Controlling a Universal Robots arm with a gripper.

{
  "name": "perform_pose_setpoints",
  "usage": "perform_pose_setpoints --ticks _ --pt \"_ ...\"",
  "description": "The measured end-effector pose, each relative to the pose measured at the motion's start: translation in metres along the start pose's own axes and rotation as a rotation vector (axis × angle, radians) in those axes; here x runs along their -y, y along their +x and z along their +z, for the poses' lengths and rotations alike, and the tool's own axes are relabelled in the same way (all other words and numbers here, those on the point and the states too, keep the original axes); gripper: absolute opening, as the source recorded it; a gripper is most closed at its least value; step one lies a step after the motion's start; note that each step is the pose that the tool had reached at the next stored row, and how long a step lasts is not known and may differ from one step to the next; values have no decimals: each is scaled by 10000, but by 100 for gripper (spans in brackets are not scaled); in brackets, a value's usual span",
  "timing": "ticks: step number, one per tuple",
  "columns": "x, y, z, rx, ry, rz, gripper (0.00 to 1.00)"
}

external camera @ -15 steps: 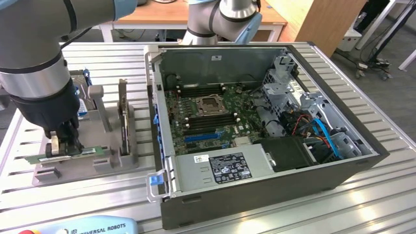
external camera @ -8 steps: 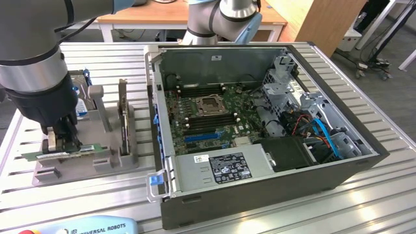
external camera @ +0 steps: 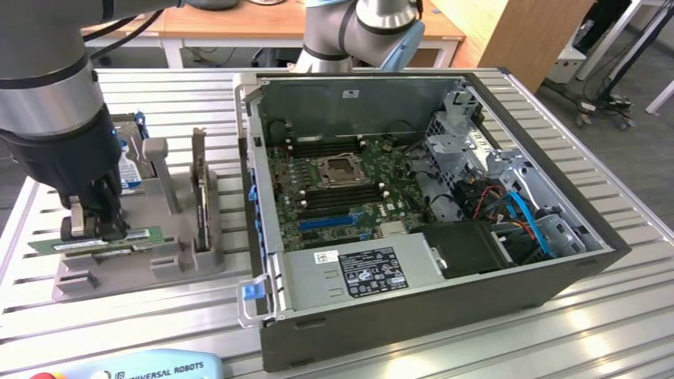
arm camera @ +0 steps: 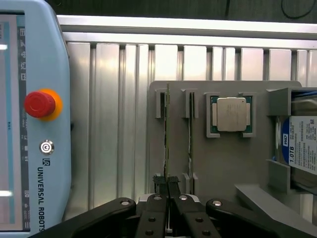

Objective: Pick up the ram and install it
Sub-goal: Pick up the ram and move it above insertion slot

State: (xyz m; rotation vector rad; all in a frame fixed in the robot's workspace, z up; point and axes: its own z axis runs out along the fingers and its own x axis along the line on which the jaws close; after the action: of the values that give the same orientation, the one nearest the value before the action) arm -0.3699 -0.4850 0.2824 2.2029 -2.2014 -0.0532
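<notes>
The ram [external camera: 97, 241] is a long green stick held on edge above the grey holder [external camera: 169, 260] at the exterior view's left. My gripper [external camera: 93, 227] holds it from above, and its dark fingers are shut on the stick near its middle. In the wrist view the ram [arm camera: 167, 124] shows edge-on as a thin line running away from my gripper [arm camera: 168, 184], whose fingertips pinch it from both sides. The open computer case [external camera: 589, 260] with its motherboard [external camera: 327, 193] lies to the exterior view's right of the holder.
A second thin stick [arm camera: 189, 134] stands in a slot of the holder. A square silver processor [arm camera: 231, 114] and a blue-labelled hard drive [arm camera: 302, 144] also sit in the holder. A teach pendant [arm camera: 29, 124] lies beside it on the ribbed metal table [external camera: 611, 316].
</notes>
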Motion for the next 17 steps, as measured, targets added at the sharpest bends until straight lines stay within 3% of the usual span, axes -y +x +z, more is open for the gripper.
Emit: perform_pose_setpoints --ticks 17 --pt "-15 -2 -348 -14 1 199 11"
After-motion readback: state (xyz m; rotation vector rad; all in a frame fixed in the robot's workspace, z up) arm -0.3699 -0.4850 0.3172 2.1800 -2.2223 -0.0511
